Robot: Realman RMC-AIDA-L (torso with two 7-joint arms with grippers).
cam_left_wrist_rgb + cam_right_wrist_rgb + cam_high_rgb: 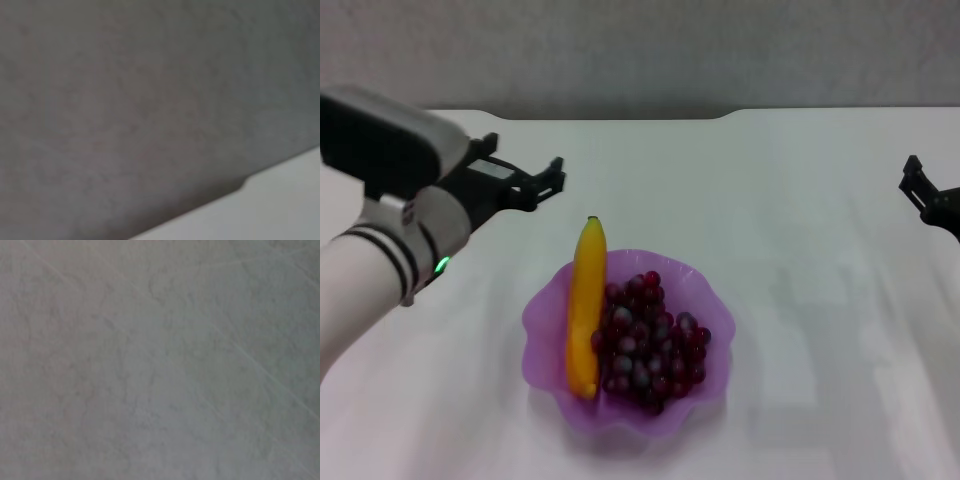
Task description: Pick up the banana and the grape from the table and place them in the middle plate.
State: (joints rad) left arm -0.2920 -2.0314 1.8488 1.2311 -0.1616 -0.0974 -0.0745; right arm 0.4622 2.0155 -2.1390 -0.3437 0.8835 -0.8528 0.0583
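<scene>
In the head view the purple scalloped plate (710, 300) sits on the white table (800, 200) near the front centre. The yellow banana (585, 300) lies in its left half, stem tip over the far rim. The dark red-purple grape bunch (650, 340) lies in the plate to the right of the banana. My left gripper (555, 178) is raised at the left, behind and left of the plate, open and empty. My right gripper (912, 180) is at the far right edge, apart from the plate. The wrist views show none of these things.
The table's far edge (720, 115) runs below a grey wall (640, 50). The left wrist view shows the grey wall and a corner of the table (290, 200). The right wrist view shows only a grey mottled surface.
</scene>
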